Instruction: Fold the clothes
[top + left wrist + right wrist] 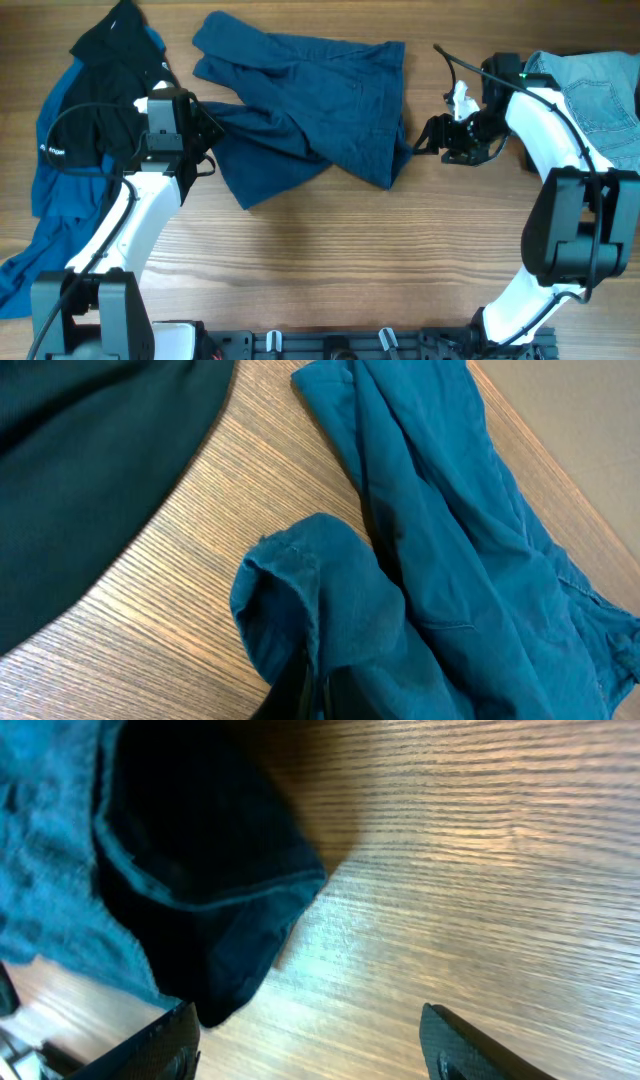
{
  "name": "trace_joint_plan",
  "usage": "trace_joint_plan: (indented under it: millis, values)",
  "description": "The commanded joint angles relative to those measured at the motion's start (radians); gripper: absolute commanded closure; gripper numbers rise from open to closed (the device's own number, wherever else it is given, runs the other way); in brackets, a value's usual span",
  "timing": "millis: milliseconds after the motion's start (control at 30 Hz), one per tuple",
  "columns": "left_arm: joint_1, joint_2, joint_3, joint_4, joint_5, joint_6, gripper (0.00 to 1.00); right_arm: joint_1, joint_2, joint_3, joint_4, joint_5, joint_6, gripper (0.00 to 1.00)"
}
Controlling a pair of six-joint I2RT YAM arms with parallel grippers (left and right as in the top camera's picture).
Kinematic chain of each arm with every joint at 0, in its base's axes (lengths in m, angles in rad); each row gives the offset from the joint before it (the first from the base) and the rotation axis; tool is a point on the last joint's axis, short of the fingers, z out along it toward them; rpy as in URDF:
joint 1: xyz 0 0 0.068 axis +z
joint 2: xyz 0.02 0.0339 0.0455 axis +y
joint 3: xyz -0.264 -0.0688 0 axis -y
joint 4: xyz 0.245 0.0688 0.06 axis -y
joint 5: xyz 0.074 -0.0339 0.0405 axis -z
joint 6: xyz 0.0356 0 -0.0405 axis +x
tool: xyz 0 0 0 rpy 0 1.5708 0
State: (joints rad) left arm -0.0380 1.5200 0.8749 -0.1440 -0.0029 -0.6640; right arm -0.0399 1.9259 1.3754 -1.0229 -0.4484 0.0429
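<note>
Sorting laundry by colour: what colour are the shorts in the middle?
The shorts are dark navy blue, plain; overhead view shows it best.

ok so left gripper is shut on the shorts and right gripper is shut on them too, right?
No. The right gripper is open: the right wrist view shows its fingers apart, the shorts beside them. The left gripper is shut on the shorts.

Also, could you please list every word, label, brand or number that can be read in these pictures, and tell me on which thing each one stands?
White print on the black and blue jacket: a short word or logo, too small and blurred to read.
Navy shorts: no text visible.
Denim jeans: no text visible.
Both wrist views: none.
</note>
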Motion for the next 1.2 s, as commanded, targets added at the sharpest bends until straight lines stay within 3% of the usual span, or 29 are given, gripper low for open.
trace_joint_plan:
  millis: [0, 400, 667, 767, 833, 967, 1067, 1167]
  values:
    - [0.006, -0.016, 0.015, 0.005, -0.017, 0.029, 0.96, 0.063, -0.002, -0.079, 0.043, -0.024, 0.129, 0.30]
    - [0.006, -0.017, 0.015, -0.037, -0.014, 0.029, 0.96, 0.279, -0.002, -0.132, 0.154, -0.054, 0.488, 0.40]
    - [0.006, -0.016, 0.015, -0.058, -0.014, 0.029, 0.96, 0.329, -0.002, -0.132, 0.153, -0.109, 0.714, 0.39]
    - [0.006, -0.016, 0.015, -0.058, -0.009, 0.029, 0.96, 0.338, -0.002, -0.132, 0.192, -0.084, 0.716, 0.48]
    - [0.005, -0.017, 0.015, -0.058, 0.009, 0.029, 0.96, 0.338, -0.002, -0.132, 0.251, 0.013, 0.678, 0.96]
    - [0.006, -0.064, 0.016, -0.120, 0.063, 0.094, 0.96, 0.290, -0.029, -0.105, 0.272, 0.014, 0.545, 0.96]
    - [0.006, -0.179, 0.034, -0.230, 0.062, 0.111, 0.96, 0.206, -0.121, -0.031, 0.164, 0.003, 0.429, 0.96]
    - [0.006, -0.309, 0.094, -0.457, 0.062, 0.128, 0.96, 0.110, -0.216, 0.052, -0.039, -0.001, 0.359, 0.96]
